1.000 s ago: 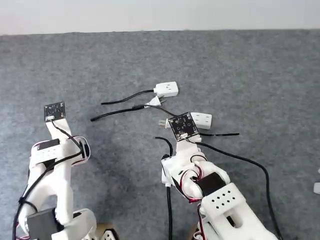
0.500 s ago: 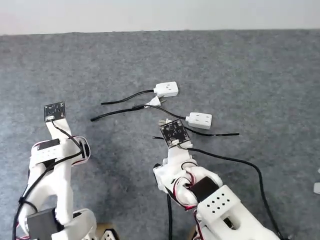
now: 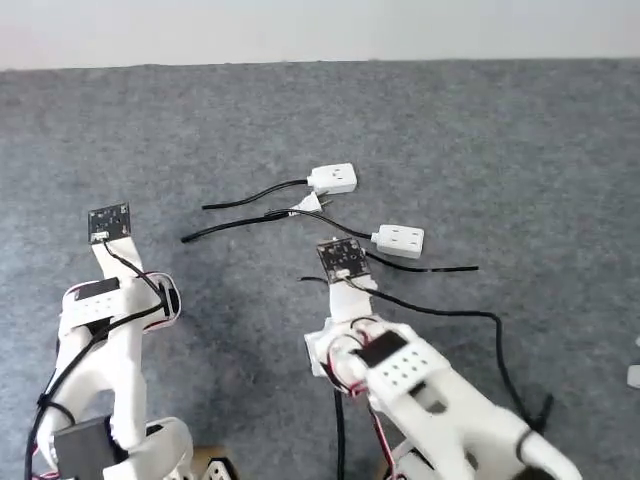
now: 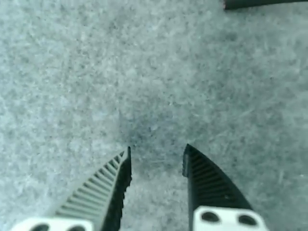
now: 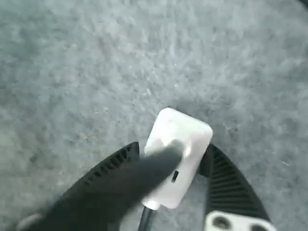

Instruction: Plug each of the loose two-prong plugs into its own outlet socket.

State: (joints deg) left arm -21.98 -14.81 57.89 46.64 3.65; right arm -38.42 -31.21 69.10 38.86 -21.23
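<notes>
A white outlet socket (image 5: 182, 129) on a black cord lies on the grey carpet between the fingers of my right gripper (image 5: 172, 146). The fingers are open and stand close on either side of it. In the high view that spot sits under the right gripper, in front of the arm's wrist board (image 3: 340, 257). A plug (image 3: 309, 205) lies farther back, just in front of another white outlet socket (image 3: 334, 178). Another outlet socket (image 3: 402, 239) lies right of the board. My left gripper (image 4: 157, 156) hangs open over bare carpet at the left.
Black cords (image 3: 240, 222) trail left from the far plug and socket, and one (image 3: 430, 268) runs right from a plug mostly hidden by the wrist board. A cord end (image 4: 264, 4) shows beyond the left gripper. A small white object (image 3: 633, 375) lies at the right edge.
The right arm has swung left and drawn back a little, bringing its gripper down over the nearest socket. The left arm, plugs and sockets have kept still.
</notes>
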